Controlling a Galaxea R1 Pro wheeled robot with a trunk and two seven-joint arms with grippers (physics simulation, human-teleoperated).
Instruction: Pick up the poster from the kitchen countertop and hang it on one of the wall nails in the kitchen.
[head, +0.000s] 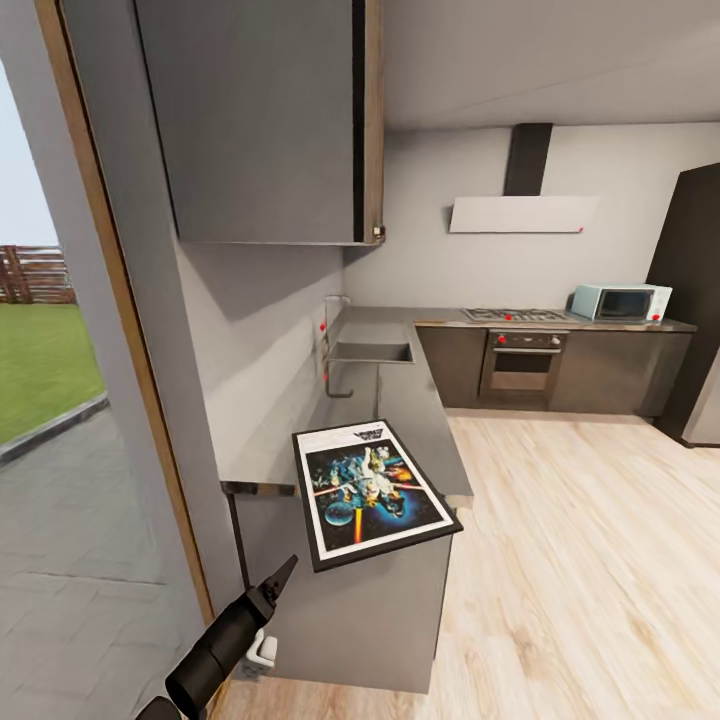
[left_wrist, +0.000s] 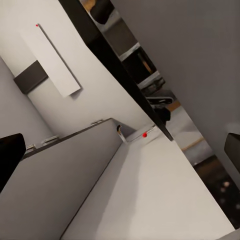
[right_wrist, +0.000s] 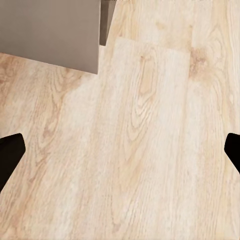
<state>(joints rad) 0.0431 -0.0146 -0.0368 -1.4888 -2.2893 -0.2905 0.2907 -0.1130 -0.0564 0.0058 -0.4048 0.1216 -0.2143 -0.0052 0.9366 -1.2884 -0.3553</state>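
Poster (head: 372, 491) lies flat on the near end of the kitchen desk (head: 415, 400), its near corner hanging past the desk edge, title end toward the sink (head: 370, 352). Your left gripper (head: 283, 574) sits low, just beside the desk's end panel, below and left of the poster, not touching it. In its wrist view the fingertips (left_wrist: 10, 150) stand wide at the frame edges: jaws released. Your right gripper (right_wrist: 120, 150) looks down at pale wood floor (right_wrist: 150, 150), fingertips likewise far apart, jaws released, nothing held. Oven (head: 523, 365) and microwave (head: 620, 302) stand on the far run
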